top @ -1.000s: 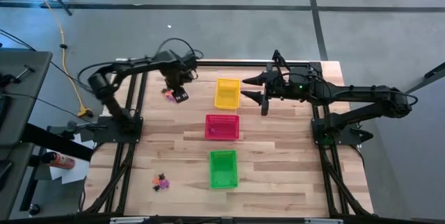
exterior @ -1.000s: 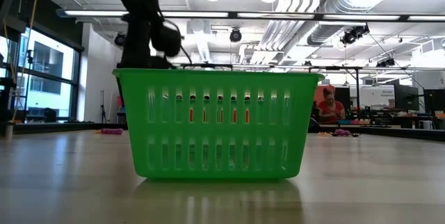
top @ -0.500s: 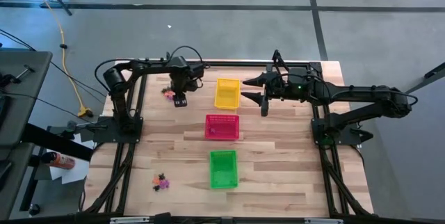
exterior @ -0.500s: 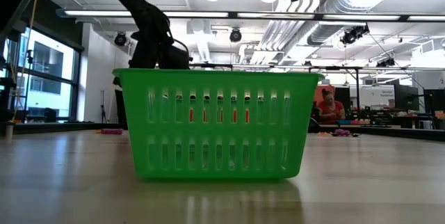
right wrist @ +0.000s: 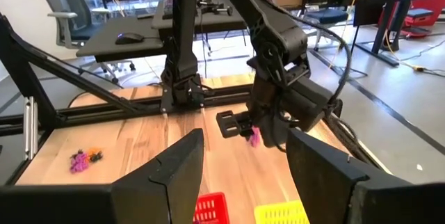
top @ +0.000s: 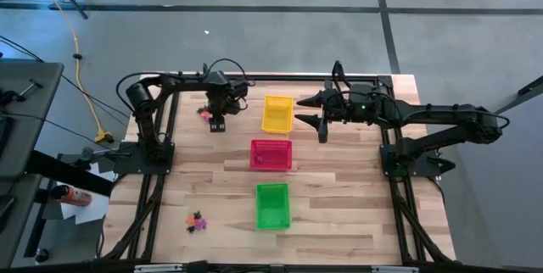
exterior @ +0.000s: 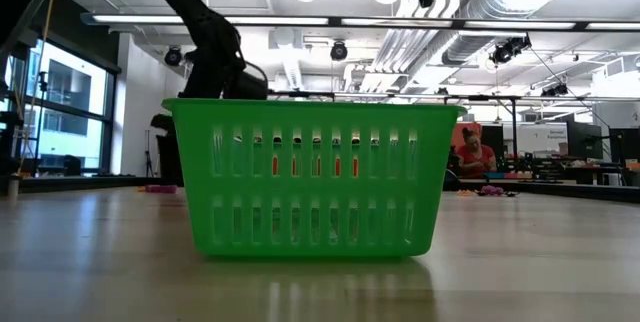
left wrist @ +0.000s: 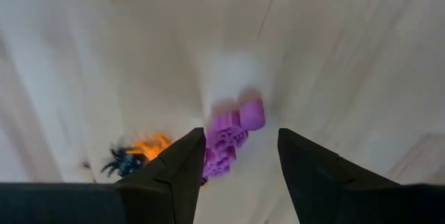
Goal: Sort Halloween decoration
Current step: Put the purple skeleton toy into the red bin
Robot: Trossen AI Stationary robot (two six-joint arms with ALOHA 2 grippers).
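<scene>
Pale wood table (top: 339, 197), apparently bare beside purple trinkets (left wrist: 233, 137) under the part-open left end effector (left wrist: 236, 165)

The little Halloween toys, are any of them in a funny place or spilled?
Nothing looks spilled or broken. Some toys just aren't sorted yet: a small bunch lies on the table left of the green basket, and a purple one with an orange and black one lies under the open left gripper.
</scene>
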